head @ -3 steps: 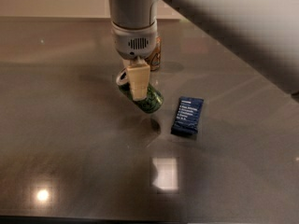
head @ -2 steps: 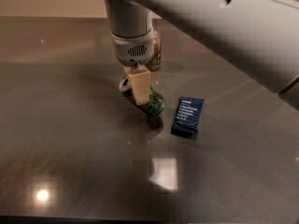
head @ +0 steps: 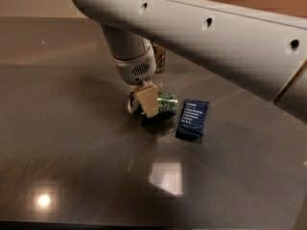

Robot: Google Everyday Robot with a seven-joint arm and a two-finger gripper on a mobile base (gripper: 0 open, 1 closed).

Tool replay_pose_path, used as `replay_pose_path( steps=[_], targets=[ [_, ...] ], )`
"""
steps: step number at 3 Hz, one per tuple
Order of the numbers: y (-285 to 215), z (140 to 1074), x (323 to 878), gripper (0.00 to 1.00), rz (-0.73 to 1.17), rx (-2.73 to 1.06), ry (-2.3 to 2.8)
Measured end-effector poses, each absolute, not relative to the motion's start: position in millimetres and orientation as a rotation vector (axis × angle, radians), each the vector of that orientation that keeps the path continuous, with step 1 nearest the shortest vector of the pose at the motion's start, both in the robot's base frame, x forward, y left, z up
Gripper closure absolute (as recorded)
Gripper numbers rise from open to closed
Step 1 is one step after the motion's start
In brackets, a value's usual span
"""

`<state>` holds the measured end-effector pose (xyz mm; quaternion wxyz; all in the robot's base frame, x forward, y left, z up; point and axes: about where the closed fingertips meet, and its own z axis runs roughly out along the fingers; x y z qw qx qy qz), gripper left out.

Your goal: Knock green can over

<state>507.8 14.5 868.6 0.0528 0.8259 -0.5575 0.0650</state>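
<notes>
1. The green can (head: 165,104) appeared to lie on its side on the worktop (head: 72,143), just beside the blue packet (head: 192,118).
2. The claw (head: 145,102) sat against it; whether clenched or released could not be told.
3. The best finish seemed a straight lift away, without rolling the can.

The drink can (head: 165,104) lies on its side on the tabletop (head: 72,166), near the centre, with its top end pointing left. The pincer (head: 144,103) is positioned over the left half of the can, low to the tabletop. The packet (head: 193,119) lies flat just beside the can, on its right. A second can (head: 159,59) stands behind both, partly hidden by the arm (head: 216,28), which spans the scene above.
</notes>
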Motion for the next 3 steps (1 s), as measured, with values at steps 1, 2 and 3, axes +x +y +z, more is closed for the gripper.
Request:
replay_pose_path(
  steps=[1,2,3],
  targets=[
    [13.8,857.3,502.3,0.13,0.226,2.518,-1.6],
    [8.1,847.5,491.6,0.0,0.189,2.525,-1.525],
    [8.3,847.4,491.7,0.0,0.188,2.527,-1.525]
  ],
)
